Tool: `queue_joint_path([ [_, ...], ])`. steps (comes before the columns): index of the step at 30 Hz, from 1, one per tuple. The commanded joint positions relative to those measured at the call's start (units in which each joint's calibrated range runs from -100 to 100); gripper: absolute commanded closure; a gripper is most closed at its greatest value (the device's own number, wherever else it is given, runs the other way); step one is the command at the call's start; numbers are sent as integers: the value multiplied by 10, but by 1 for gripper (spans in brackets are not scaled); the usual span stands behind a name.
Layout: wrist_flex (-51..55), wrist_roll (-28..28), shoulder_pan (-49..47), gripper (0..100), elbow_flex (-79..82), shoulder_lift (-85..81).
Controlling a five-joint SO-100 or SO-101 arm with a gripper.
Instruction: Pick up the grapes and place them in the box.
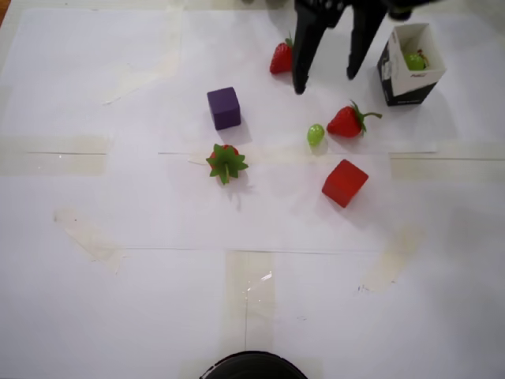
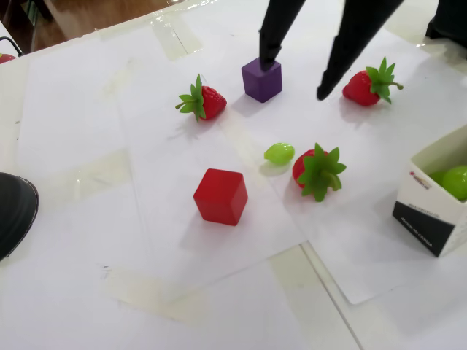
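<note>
One light-green grape (image 1: 316, 134) (image 2: 279, 153) lies on the white paper, just left of a strawberry (image 1: 346, 121) (image 2: 315, 169). A second grape (image 1: 415, 61) (image 2: 456, 181) rests inside the box (image 1: 402, 80) (image 2: 430, 215), a black-sided carton, white inside, at the upper right in the overhead view. My gripper (image 1: 323, 83) (image 2: 293, 81) is open, its two black fingers spread wide with nothing between them. It hangs a little beyond the loose grape, between the box and the purple cube, and does not touch the grape.
A purple cube (image 1: 224, 107) (image 2: 262, 79) and a red cube (image 1: 344, 182) (image 2: 220, 195) flank the loose grape. Two more strawberries (image 1: 226, 162) (image 2: 372, 84) lie nearby, one partly hidden by a finger in the overhead view. A dark round object (image 1: 252, 365) (image 2: 11, 211) sits at the table edge.
</note>
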Motion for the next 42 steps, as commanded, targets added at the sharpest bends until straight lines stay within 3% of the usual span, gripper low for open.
queue_joint_path([
  [1, -63, -6, 16, 74, 19, 7],
  [7, -170, -18, 14, 74, 102, 37],
  [24, -256, -33, 15, 79, 142, 99],
  [42, -277, -40, 14, 85, 146, 114],
])
